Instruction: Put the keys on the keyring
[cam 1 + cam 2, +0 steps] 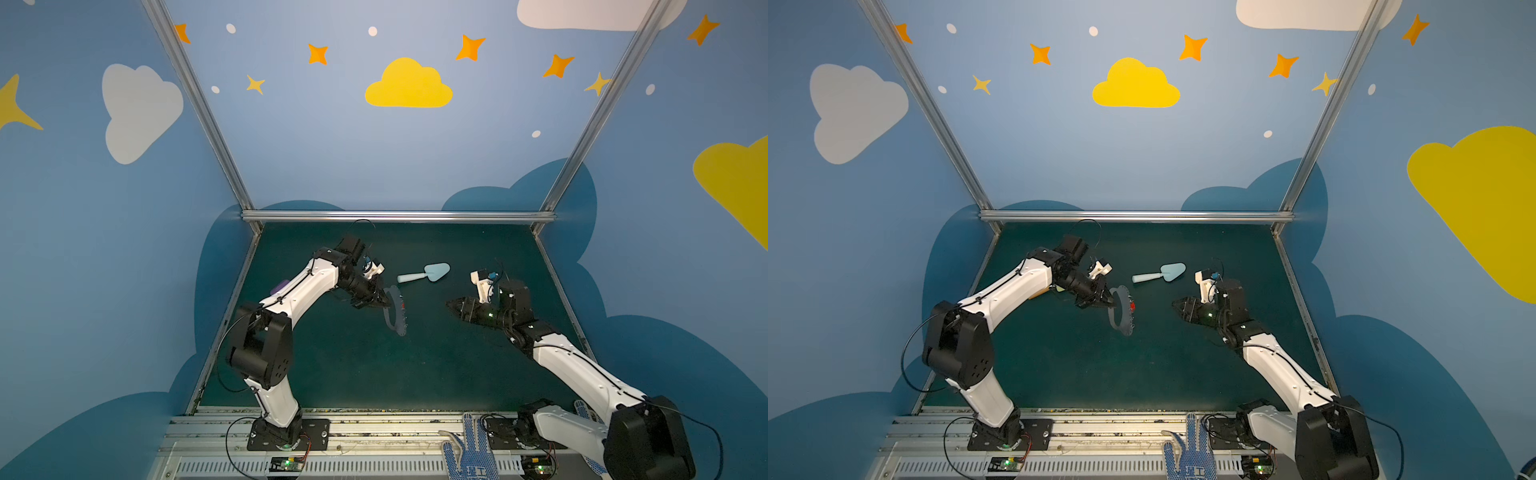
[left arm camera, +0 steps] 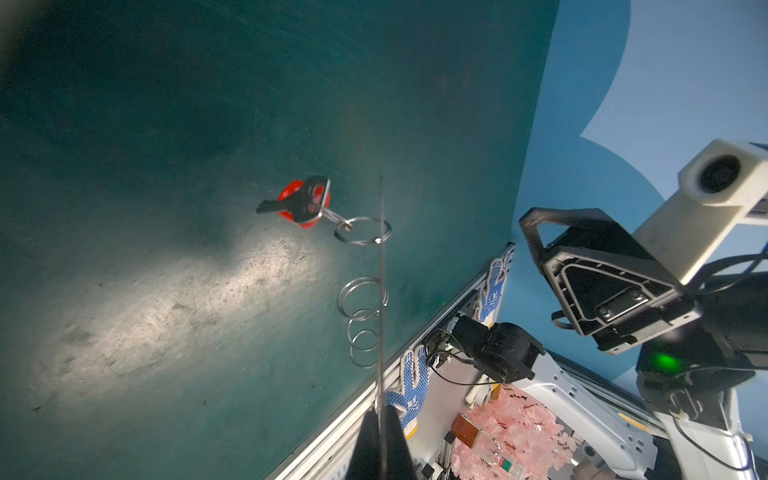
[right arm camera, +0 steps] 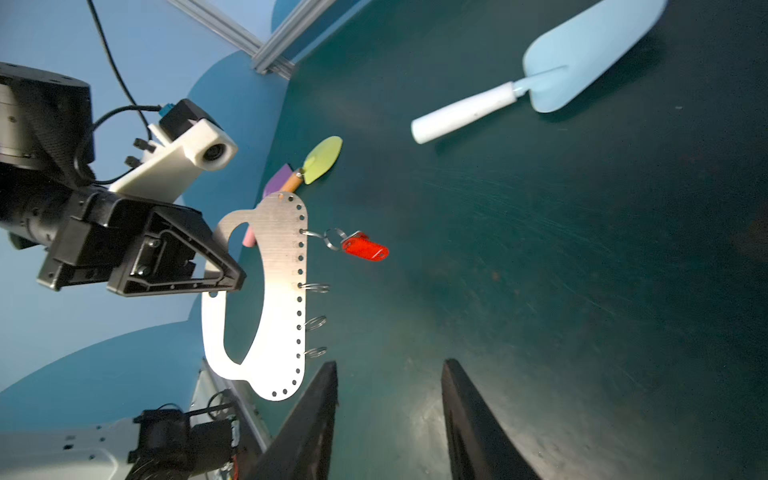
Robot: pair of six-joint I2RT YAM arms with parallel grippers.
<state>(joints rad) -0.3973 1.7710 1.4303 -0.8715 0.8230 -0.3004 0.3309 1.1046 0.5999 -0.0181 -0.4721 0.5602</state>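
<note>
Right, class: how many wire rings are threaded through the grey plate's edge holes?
4, along one edge of the keyring: one ring carries the keys; three bare rings follow further along. None looks hidden.

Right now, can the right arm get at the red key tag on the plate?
Probably yes: the red key tag hangs off the keyring plate, toward the open right fingers, nothing between.

Both top views: high, looking down, whole table [image 1: 415, 374]. Wrist views: close behind left gripper [image 2: 380, 411], right gripper [image 3: 389, 363]; face each other, share keyring [image 3: 278, 257].
</note>
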